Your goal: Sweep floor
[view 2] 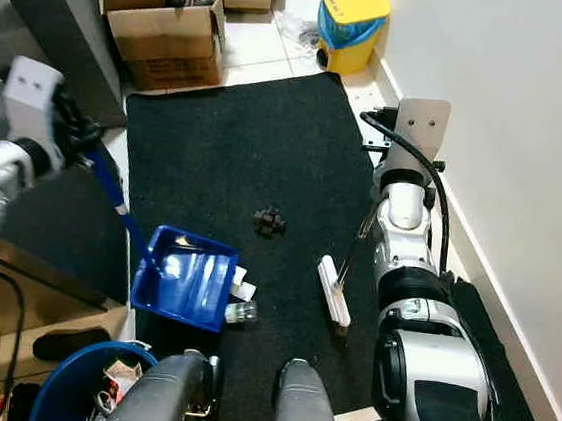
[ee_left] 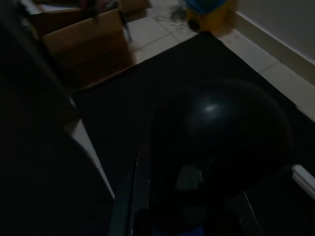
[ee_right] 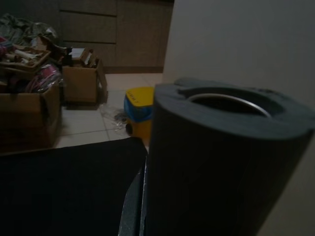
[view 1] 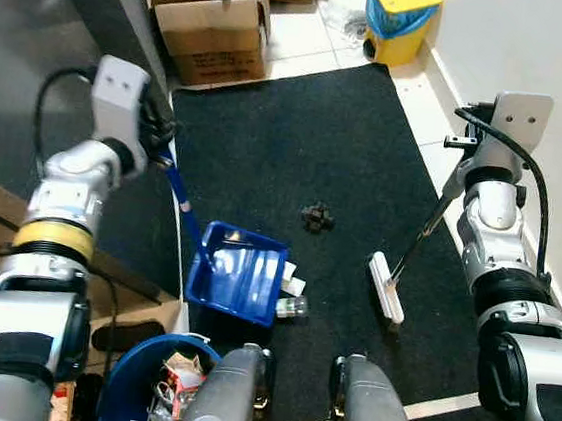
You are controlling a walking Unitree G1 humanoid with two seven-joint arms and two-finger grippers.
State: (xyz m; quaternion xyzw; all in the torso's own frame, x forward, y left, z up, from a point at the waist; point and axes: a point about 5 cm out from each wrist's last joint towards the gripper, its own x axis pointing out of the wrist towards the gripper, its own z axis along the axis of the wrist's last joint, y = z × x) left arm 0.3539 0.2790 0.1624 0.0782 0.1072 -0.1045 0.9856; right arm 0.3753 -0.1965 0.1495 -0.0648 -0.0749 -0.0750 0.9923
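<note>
The small dark clump of debris lies mid-mat, far of the blue dustpan, and looks light and crumbly, so with your right gripper closed on the stiff broom handle and your left gripper clasping the dustpan's handle, sweep gently.

Yellow bin lid: I see dark print there, too small and blurred for me to read.
Cardboard boxes: no lettering I can make out.
Blue dustpan: no brand or label I can read.
</note>
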